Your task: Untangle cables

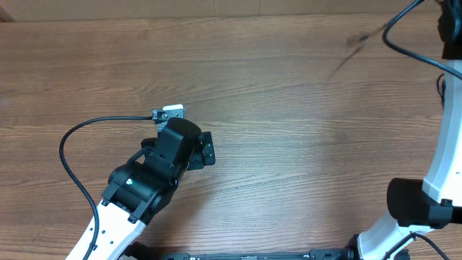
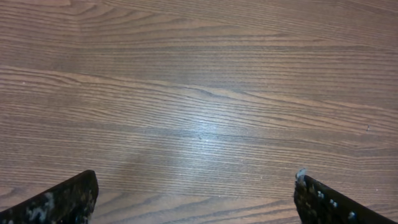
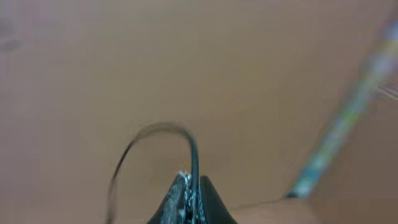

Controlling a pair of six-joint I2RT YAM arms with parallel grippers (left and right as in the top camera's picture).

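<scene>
Right wrist view, nearest the lens: the right fingers (image 3: 211, 208) are pressed together at bottom centre, clamped on a thin black cable (image 3: 193, 149). The cable rises from the pinch and arches over to the left as a single loop. Everything beyond it is out of focus, so where its ends lie cannot be told. A pale, many-coloured streak (image 3: 348, 118) at the right is too blurred to identify.

Left wrist view: the left fingers (image 2: 65, 199) stand wide apart in the two bottom corners, with nothing between them. Only the bare wood grain of the desk (image 2: 199, 81) lies ahead.

Overhead view: the left arm (image 1: 141, 180) occupies the lower left of the frame, well above the desk. The right arm (image 1: 442, 162) climbs the right edge, and its fingers pass out of the frame at the upper right. A faint dark smear (image 1: 351, 42) in the upper right may be the hanging cable or its shadow.

The step in hand appears to be lifting one cable clear to free it. The next move likely calls for the right fingers to open and let the cable go.
</scene>
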